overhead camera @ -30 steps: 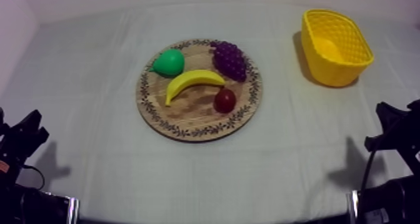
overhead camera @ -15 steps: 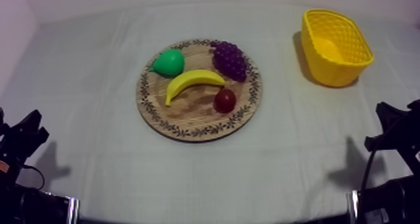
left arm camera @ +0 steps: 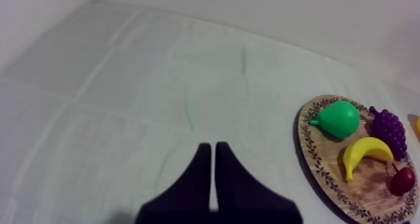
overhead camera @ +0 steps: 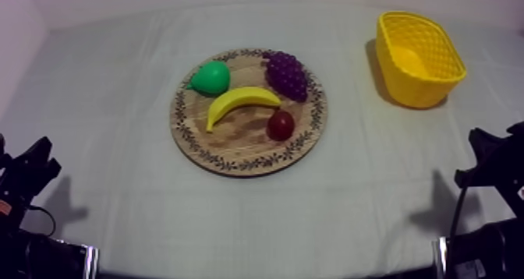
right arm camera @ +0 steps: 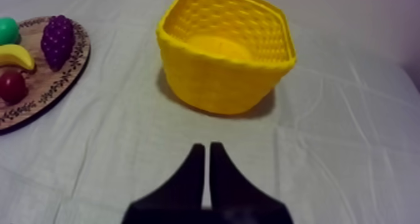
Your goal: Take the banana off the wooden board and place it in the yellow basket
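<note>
A yellow banana (overhead camera: 240, 103) lies across the middle of the round wooden board (overhead camera: 234, 156), with the green pear (overhead camera: 210, 78), purple grapes (overhead camera: 287, 73) and a small red fruit (overhead camera: 281, 125) around it. The yellow basket (overhead camera: 418, 58) stands empty at the far right. My left gripper (overhead camera: 35, 165) rests low at the left edge, shut on nothing, its fingers (left arm camera: 203, 170) together over bare cloth, well left of the board (left arm camera: 312, 157) and banana (left arm camera: 364, 152). My right gripper (overhead camera: 487, 153) sits low at the right, shut, its wedge (right arm camera: 207, 157) pointing at the basket (right arm camera: 225, 51).
Grey-white cloth (overhead camera: 117, 103) covers the table, with open room between board and basket. A pale wall rises behind the table's far edge (overhead camera: 234, 1). Beside the basket, the board's rim (right arm camera: 59, 82) carries the grapes (right arm camera: 57, 40) and red fruit (right arm camera: 12, 86).
</note>
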Motion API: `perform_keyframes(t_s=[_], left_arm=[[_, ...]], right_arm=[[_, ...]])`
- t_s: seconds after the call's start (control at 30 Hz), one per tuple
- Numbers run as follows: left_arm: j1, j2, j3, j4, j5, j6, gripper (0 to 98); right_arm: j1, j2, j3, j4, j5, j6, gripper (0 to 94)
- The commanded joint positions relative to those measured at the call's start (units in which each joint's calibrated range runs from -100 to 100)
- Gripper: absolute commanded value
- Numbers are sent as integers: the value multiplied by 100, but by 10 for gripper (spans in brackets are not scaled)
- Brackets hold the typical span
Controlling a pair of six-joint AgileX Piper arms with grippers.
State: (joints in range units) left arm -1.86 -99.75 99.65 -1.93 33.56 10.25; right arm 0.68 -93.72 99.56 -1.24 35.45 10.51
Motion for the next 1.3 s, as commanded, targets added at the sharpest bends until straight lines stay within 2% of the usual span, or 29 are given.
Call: perform_keyframes(t_s=[0.0,0.2,0.63,0.93,1.27], left_arm=[[2,0,1,0,-1,0,0],[2,0,1,0,-1,0,0],[2,0,1,0,-1,1,0],[2,0,1,0,-1,0,0],[2,0,1,0,-1,0,0]], right_arm=[[1,188,-94,-9,-132,38,5],[3,1020,-1134,-50,-22,129,5],[-356,3074,-4941,3,1585,164,6],[-937,4401,-6984,200,2614,-46,6],[-1878,5755,-8585,517,3556,-362,6]])
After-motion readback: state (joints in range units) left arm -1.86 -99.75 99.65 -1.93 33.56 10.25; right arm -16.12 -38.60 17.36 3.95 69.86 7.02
